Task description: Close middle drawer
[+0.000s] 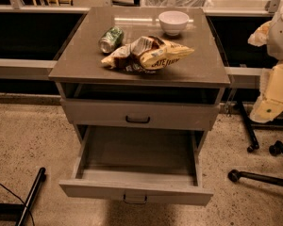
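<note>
Low on the bench (80, 60) front, the middle drawer (137, 157) stands pulled far out, its face well forward of the top drawer (139, 113) above, so it wants a straight push inward. Off the bench's right side hangs the gripper (272, 97), well apart from the drawer's small handle (135, 199), seemingly because no approach has begun; it is spread wide open.
</note>
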You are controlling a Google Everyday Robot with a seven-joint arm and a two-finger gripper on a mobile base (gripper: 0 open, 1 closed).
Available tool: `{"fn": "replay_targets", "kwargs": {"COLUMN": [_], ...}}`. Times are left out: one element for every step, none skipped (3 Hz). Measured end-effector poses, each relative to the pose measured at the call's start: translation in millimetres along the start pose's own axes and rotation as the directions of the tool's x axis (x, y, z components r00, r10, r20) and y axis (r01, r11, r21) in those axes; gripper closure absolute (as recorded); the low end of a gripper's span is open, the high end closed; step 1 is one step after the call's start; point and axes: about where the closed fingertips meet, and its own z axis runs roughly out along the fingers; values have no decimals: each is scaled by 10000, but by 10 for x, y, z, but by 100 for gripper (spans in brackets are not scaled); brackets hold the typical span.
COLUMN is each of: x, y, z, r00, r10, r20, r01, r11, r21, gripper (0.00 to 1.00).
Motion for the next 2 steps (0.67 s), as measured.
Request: {"fn": "replay_targets", "kwargs": {"x": [0, 33], "y": [0, 152], "z": [0, 457], "r00": [10000, 9994], "r10": [0, 252], "r20": [0, 225], "r01": [0, -232], "r11": [10000, 9962], "r21": [0, -842], "gripper": [0, 0]}}
